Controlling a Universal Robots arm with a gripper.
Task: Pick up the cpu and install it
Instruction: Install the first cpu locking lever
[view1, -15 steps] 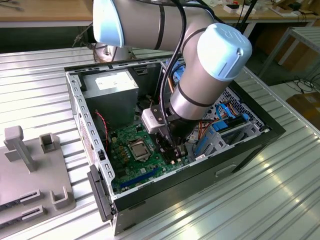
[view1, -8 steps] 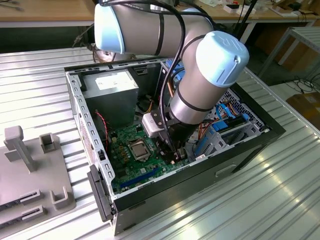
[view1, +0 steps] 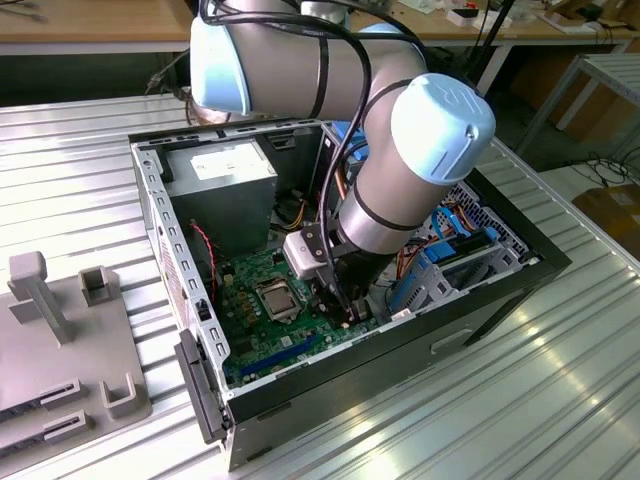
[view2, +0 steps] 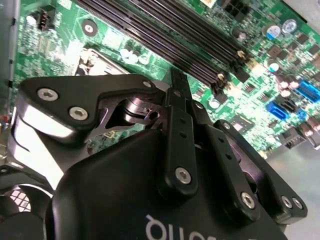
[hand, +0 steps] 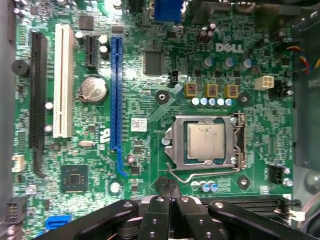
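Observation:
The cpu (hand: 205, 141), a small square chip with a silvery-grey top, lies flat in the dark metal-framed socket (hand: 172, 145) on the green motherboard (hand: 150, 100); the frame surrounds it and a wire lever runs along one side. My gripper (hand: 168, 189) is shut with nothing between its fingers, hovering just beside the socket and not touching the cpu. In the exterior view the gripper (view1: 347, 315) hangs inside the open computer case, a little to the exterior view's right of the socket (view1: 277, 297). The second wrist view has the shut gripper (view2: 177, 80) over the long black memory slots (view2: 165, 35).
The case walls (view1: 400, 350) enclose the board. A grey power supply (view1: 225, 180) sits at the back, and blue cables and a drive bracket (view1: 430, 270) stand on the exterior view's right. Long expansion slots (hand: 116, 90) and a coin cell (hand: 93, 90) flank the socket. A grey fixture (view1: 60, 340) rests on the ribbed table (view1: 560, 380).

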